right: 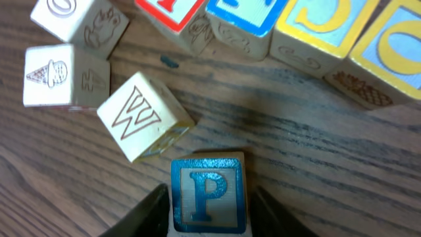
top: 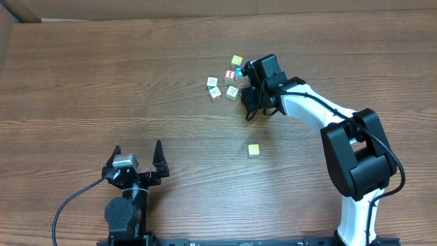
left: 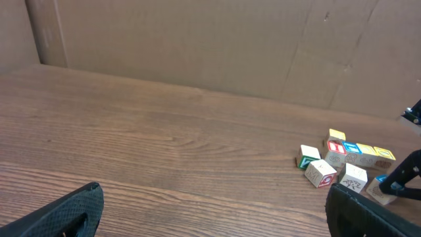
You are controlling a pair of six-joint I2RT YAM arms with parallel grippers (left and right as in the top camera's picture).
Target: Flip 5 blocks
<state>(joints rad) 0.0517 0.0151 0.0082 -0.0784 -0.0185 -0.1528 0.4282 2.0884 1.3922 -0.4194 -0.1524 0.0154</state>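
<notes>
**table** [top: 102,82]: brown wood-grain top that bears every item below.

**right arm** [top: 321,113]: white and black, reaching across the table to the P block.

**left gripper** [top: 137,145]: well apart from the P block, with its fingers spread wide and nothing between them.

**right gripper** [right: 209,220]: its dark fingers press opposite sides of the P block and look clamped on it.

**blocks**: small wooden alphabet cubes.
- **P block** [right: 208,191]: pale wood, with a blue letter in a blue border facing the wrist camera.
- **W block** [right: 141,117]: just beside the P block and turned askew, with a brown outlined letter.
- **ice-cream block** [right: 56,76]: near the P block, beyond the W block.
- **far row of blocks** [right: 243,16]: red, blue and yellow borders, near the P block.
- **lone yellow block** [top: 253,149]: well apart from the P block.

**Handling note (judgement):** the step in hand is turning the P block.
- Raise it clear of the W block before rolling the wrist.
- Keep the pinch centred, because so small a cube may twist out.
- Set it flat with a new face up, then release.
</notes>
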